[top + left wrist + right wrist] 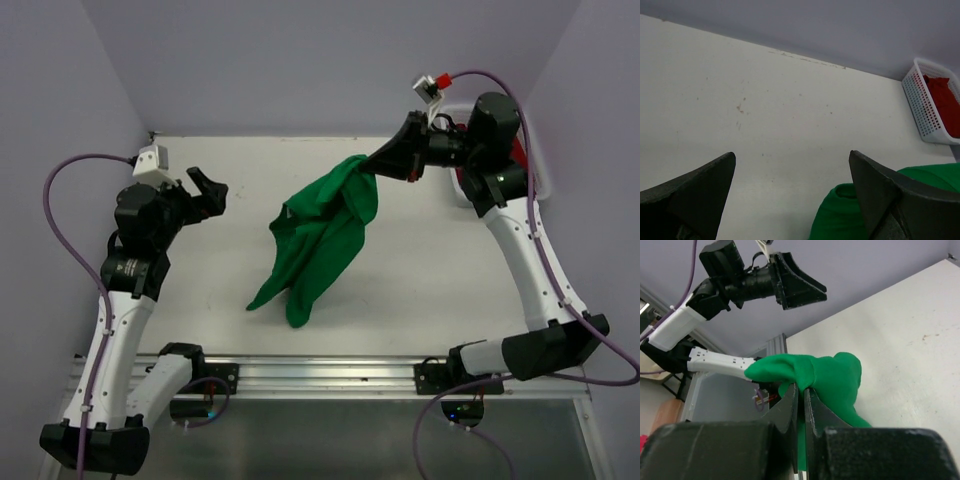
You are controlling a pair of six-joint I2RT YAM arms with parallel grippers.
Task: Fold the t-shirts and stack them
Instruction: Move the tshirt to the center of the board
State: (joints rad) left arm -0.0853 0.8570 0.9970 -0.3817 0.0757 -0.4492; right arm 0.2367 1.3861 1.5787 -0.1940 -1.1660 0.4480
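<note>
REMOTE STATION: My right gripper point(801, 390) is clamped on a bunched fold of the bright green t-shirt point(320, 235). Its two fingers point(789, 407) are pressed almost together, and cloth spills over their tips. The shirt hangs from that pinch over the middle of the white table point(200, 290), and its lower end appears to reach the surface toward the near edge. My left gripper point(208, 190) hovers off to the left, well apart from the shirt, its fingers point(705, 185) spread wide and touching nothing. In the left wrist view the tabletop shows between them, and a green fold sits behind the right-hand finger. The red t-shirt point(942, 102) lies crumpled inside the white mesh basket point(920, 107) at the table's far right corner, behind the right arm.
</note>
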